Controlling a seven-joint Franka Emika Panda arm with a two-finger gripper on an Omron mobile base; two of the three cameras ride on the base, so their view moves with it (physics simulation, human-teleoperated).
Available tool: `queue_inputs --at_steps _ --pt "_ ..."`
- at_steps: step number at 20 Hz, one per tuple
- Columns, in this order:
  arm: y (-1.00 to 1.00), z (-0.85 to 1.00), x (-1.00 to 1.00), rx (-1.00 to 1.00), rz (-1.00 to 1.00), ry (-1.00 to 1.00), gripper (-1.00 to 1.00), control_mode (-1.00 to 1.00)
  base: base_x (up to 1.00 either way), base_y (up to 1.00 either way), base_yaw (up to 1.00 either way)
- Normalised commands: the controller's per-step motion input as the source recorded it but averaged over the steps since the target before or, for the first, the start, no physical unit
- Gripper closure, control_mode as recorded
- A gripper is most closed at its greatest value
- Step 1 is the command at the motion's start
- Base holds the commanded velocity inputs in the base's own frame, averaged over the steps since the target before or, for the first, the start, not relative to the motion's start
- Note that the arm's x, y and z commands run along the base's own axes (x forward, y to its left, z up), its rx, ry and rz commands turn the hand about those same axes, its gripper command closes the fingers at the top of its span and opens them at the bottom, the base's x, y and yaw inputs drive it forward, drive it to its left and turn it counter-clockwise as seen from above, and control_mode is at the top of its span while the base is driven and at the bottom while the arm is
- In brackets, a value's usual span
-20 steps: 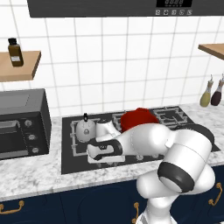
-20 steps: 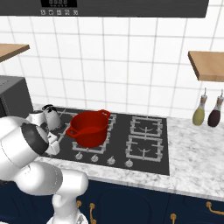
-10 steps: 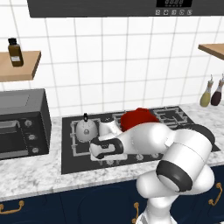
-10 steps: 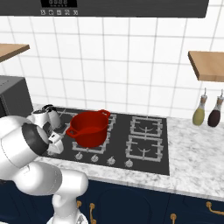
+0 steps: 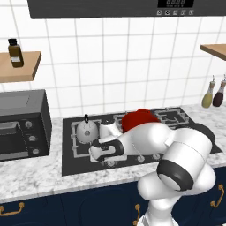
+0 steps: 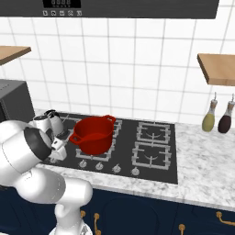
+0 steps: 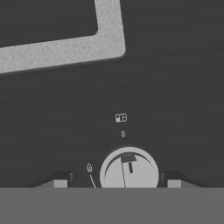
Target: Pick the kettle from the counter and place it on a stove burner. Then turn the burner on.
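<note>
The silvery kettle (image 5: 86, 131) (image 6: 51, 121) stands upright on the large square stove burner grate (image 5: 76, 150) at the left of the black cooktop. My gripper (image 5: 99, 156) (image 7: 117, 183) points down at the cooktop's front strip, just in front of the kettle. In the hand view its fingertips (image 7: 61, 182) stand either side of a round grey knob (image 7: 128, 169), with a small gap on each side, so it is open. A corner of the grate (image 7: 109, 39) lies beyond. The speckled counter (image 5: 35, 176) runs along the front.
A red two-handled pot (image 5: 139, 119) (image 6: 94, 134) sits on the paired grates right of the kettle. A dark microwave (image 5: 20, 123) stands at the left. More knobs (image 6: 99, 166) line the front strip. Two bottles (image 6: 215, 117) stand at the right wall.
The arm has hardly moved; the hand stays low over the cooktop's front left strip. Kettle and pot are where they were.
</note>
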Motion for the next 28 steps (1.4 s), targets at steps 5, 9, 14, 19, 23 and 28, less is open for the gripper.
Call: queue_inputs --at_steps 5,9,14,19,23,28 --pt "0.0 -0.1 0.02 0.0 0.02 -0.01 1.0 -1.0 0.0 0.0 0.0" --pt "0.0 -0.03 0.01 0.0 0.01 -0.02 1.0 -1.0 0.0 0.0 0.0" --pt "-0.22 -0.02 -0.03 0.0 0.03 -0.05 1.0 -1.0 0.0 0.0 0.0" --pt "-0.18 -0.07 -0.03 0.0 0.05 -0.02 1.0 -1.0 0.0 0.0 0.0" --pt "0.03 -0.24 0.0 0.0 0.27 0.07 1.0 -1.0 0.0 0.0 0.0" --pt "0.02 -0.23 0.0 0.0 0.32 0.08 1.0 -1.0 0.0 0.0 0.0"
